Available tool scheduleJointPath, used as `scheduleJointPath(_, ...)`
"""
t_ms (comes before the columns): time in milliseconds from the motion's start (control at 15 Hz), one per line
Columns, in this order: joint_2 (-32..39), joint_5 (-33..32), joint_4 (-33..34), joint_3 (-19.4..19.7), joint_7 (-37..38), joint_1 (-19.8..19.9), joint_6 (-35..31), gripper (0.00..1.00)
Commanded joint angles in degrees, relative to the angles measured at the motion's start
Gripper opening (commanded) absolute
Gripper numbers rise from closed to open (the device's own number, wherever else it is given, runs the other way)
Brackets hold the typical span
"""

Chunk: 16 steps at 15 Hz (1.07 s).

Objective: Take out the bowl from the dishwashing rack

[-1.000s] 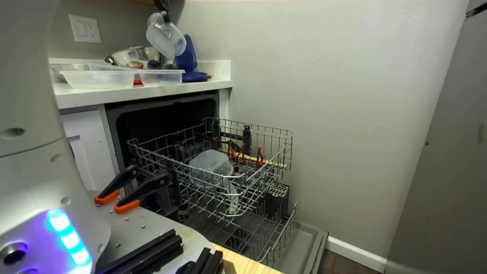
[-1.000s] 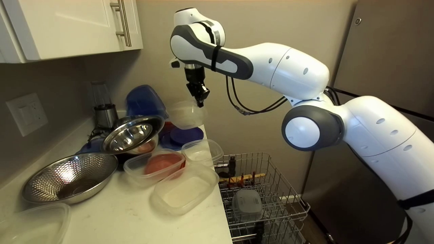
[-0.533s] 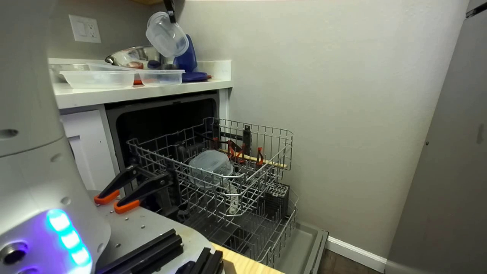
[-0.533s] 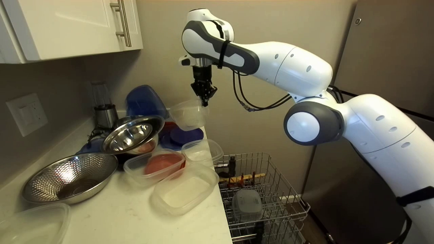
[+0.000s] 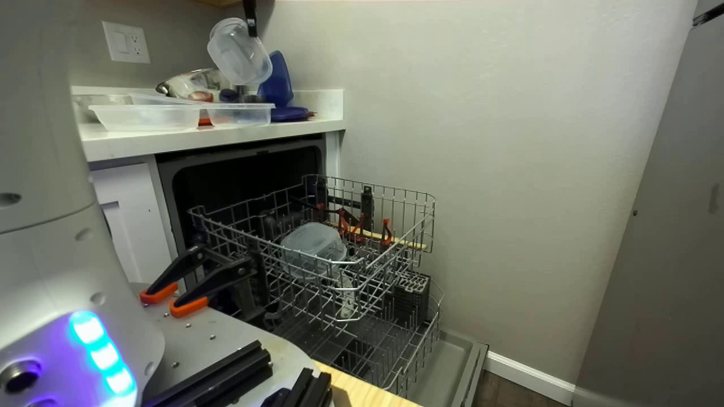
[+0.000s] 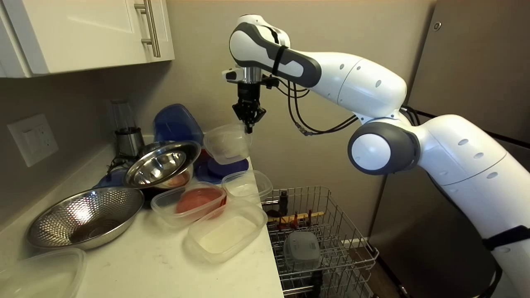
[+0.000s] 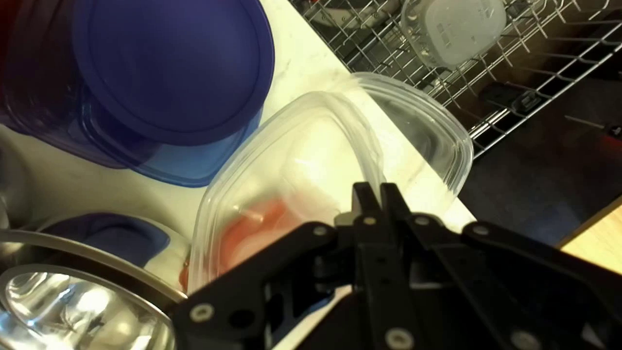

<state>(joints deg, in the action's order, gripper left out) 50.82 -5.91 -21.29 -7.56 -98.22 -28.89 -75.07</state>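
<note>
Because the pincer (image 6: 248, 129) stands almost fully closed on the rim of the bowl (image 6: 226, 147), we take it as held: it hangs tilted below and off toward the steel bowl (image 6: 162, 167), no clear long axis. Beneath it lies countertop (image 6: 165, 265), our likely set-down spot; dishwashing rack (image 6: 335, 248) well lower. Versus half a second ago, pincer and bowl sit slightly lower.

The translucent bowl (image 6: 227, 145) hangs tilted outside the wire dishwashing rack (image 6: 337, 250).
</note>
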Motion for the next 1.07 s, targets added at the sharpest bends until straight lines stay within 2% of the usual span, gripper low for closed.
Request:
scheduleJointPath(0, -0.54, 2.71, -1.24, -1.59, -1.50, 0.74, 1.29, 0.03)
scheduleJointPath(200, -0.05, 0.62, -0.73, 0.08, -1.16, -0.25, 0.29, 0.03)
scheduleJointPath(333, 0.47, -2.97, -0.16, 2.57, -2.02, -1.76, -3.04, 0.03)
scheduleJointPath(600, 2.32, -9.07, 0.27, 6.75, -1.10, -4.16, -13.64, 0.03)
scheduleJointPath(1000, 7.66, -13.47, 0.11, 12.01, 4.68, -5.04, -28.07, 0.03)
